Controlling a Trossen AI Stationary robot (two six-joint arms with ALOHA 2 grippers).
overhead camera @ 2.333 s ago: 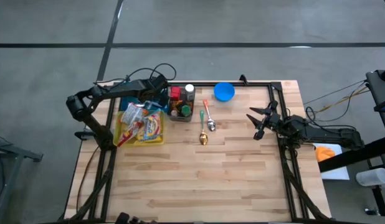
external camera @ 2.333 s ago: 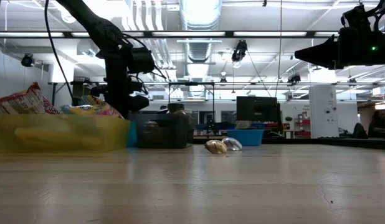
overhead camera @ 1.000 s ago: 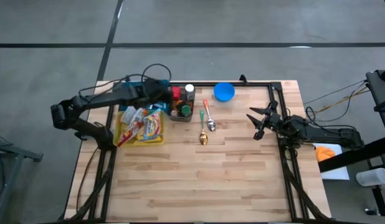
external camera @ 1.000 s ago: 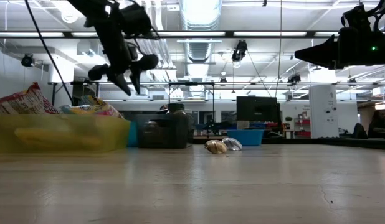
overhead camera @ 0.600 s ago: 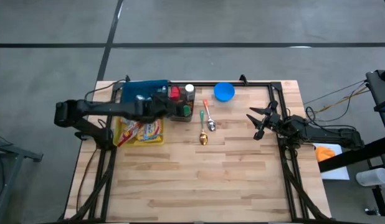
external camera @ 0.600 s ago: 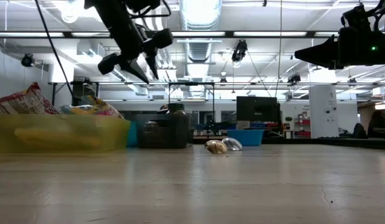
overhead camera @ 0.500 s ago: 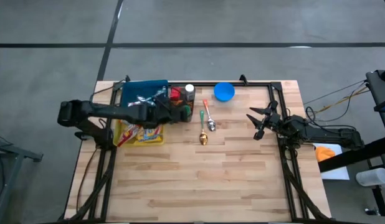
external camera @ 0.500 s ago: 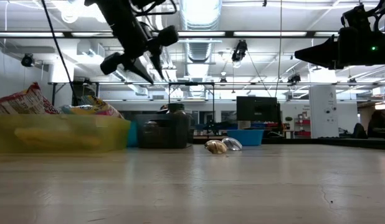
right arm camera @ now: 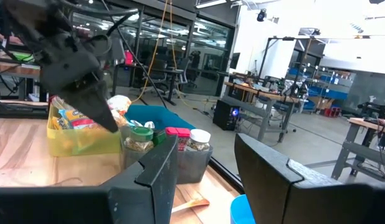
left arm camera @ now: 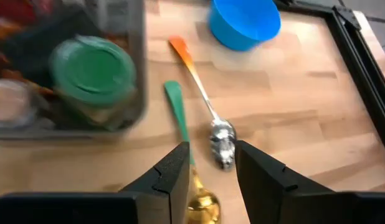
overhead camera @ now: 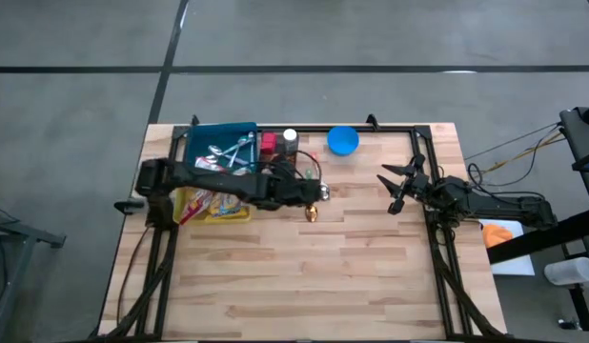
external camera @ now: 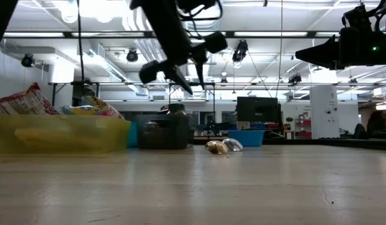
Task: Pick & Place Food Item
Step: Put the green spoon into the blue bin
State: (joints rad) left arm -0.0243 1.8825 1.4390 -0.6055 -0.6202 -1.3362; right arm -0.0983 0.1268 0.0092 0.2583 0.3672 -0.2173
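My left gripper hangs above the table near its far edge, pointing down at the two spoons, its fingers parted with nothing between them; the green-handled spoon and the orange-handled spoon lie side by side just below. The food packets sit in the yellow bin toward the far left corner, beside the grey caddy of jars, and the blue bowl stands at the far edge. My right gripper waits in the air at the right edge, its fingers apart and empty.
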